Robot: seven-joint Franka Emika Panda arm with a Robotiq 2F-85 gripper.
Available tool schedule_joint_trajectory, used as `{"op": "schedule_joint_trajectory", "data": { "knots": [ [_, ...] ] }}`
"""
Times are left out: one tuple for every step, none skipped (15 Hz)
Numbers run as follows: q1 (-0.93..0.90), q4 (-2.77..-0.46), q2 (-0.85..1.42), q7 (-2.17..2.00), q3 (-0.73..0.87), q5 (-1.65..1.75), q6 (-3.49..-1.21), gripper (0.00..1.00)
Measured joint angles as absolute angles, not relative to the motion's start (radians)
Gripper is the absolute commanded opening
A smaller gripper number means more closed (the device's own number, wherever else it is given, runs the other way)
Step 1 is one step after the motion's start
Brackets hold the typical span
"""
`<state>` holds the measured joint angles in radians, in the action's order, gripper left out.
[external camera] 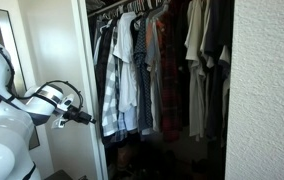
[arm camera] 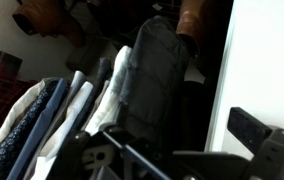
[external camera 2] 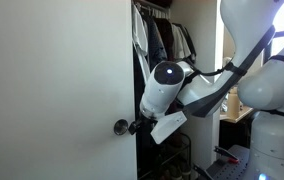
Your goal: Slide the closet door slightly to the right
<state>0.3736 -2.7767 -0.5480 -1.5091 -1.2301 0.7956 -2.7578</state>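
The closet door (external camera 2: 52,70) is a tall plain white panel with a small round silver pull (external camera 2: 121,127) low near its edge. It also shows in an exterior view (external camera: 57,60) and at the right of the wrist view (arm camera: 267,60). My gripper (external camera 2: 138,125) is at the door's open edge, level with the pull and right beside it. In an exterior view the gripper (external camera: 83,116) reaches past the door edge toward the clothes. In the wrist view the gripper (arm camera: 167,142) looks open, with one dark finger in front of the door face and the door edge between the fingers.
Hanging shirts and jackets (external camera: 132,70) fill the open closet close behind the door edge. A rough-textured off-white wall (external camera: 267,90) bounds the opening on the other side. The white robot arm (external camera 2: 252,60) stands beside the door.
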Motion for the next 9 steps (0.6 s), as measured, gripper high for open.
{"op": "schedule_joint_trajectory", "data": {
  "knots": [
    [0.371, -2.777, -0.545, -1.523, -1.230, 0.805, -2.744, 1.00],
    [0.368, -2.777, -0.541, -1.536, -1.230, 0.811, -2.725, 1.00],
    [0.368, -2.777, -0.539, -1.548, -1.228, 0.817, -2.695, 1.00],
    [0.368, -2.777, -0.537, -1.561, -1.221, 0.824, -2.660, 1.00],
    [0.367, -2.777, -0.534, -1.568, -1.212, 0.828, -2.626, 1.00],
    [0.364, -2.777, -0.529, -1.577, -1.203, 0.834, -2.593, 1.00],
    [0.358, -2.777, -0.523, -1.582, -1.190, 0.839, -2.559, 1.00],
    [0.350, -2.777, -0.516, -1.586, -1.176, 0.841, -2.528, 1.00],
    [0.339, -2.777, -0.509, -1.586, -1.160, 0.841, -2.498, 1.00]
  ]
}}
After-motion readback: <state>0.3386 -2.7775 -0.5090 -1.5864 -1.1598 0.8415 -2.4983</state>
